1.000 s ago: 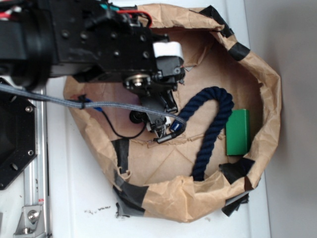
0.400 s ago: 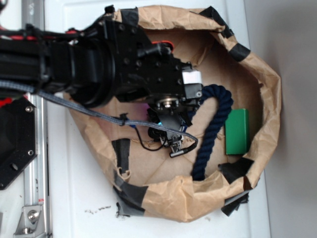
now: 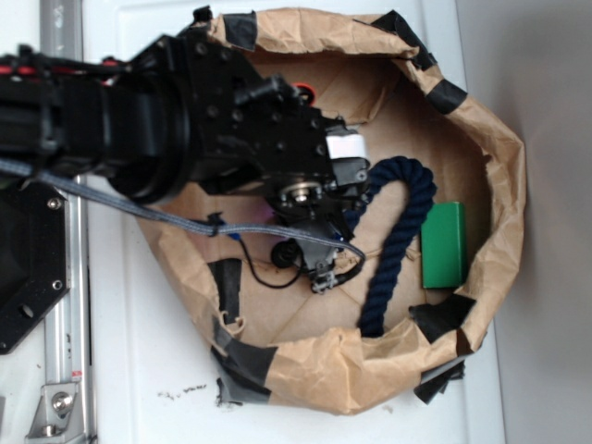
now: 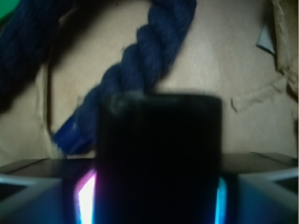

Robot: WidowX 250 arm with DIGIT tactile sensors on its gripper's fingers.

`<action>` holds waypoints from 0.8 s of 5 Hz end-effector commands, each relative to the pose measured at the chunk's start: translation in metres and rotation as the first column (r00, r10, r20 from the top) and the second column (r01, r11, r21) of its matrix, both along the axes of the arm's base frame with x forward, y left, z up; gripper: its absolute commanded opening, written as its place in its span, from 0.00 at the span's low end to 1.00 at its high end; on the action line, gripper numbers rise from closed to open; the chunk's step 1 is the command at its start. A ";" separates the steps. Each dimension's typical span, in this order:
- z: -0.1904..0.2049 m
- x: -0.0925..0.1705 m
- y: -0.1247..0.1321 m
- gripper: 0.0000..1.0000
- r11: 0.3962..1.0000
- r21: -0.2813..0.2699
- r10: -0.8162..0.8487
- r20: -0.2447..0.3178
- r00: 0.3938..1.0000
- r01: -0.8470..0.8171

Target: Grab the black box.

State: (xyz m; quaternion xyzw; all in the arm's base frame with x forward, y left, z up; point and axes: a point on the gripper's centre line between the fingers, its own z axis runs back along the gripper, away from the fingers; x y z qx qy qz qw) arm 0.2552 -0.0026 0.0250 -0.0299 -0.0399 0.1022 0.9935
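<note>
The black box (image 4: 159,154) is seen in the wrist view filling the lower middle of the picture, standing between the two pale inner faces of the fingers (image 4: 28,198), with only thin lit slits left at its sides. The fingers are judged to be closed narrowly on the box, so the grasp itself appears made. In the exterior view the box cannot be made out, since it is hidden beneath the arm; the gripper (image 3: 324,277) is placed low over the middle of the brown paper nest (image 3: 499,166), near its lower rim. The navy rope (image 3: 393,240) is curved just beside the gripper toward the right rim, and its end (image 4: 74,135) is seen lying just left of the box. The green box (image 3: 444,245) is left untouched at the right edge of the nest, well apart. What is left, by judgement, is a lift clear of the paper; whether the box is already raised cannot be told.
</note>
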 end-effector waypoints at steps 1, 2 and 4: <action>0.072 -0.003 0.031 0.00 0.996 0.084 -0.008 0.124 0.992 -0.002; 0.097 -0.009 0.038 0.00 0.993 0.117 0.006 0.086 0.996 -0.016; 0.115 -0.010 0.039 0.00 0.995 0.100 -0.011 0.085 0.996 0.003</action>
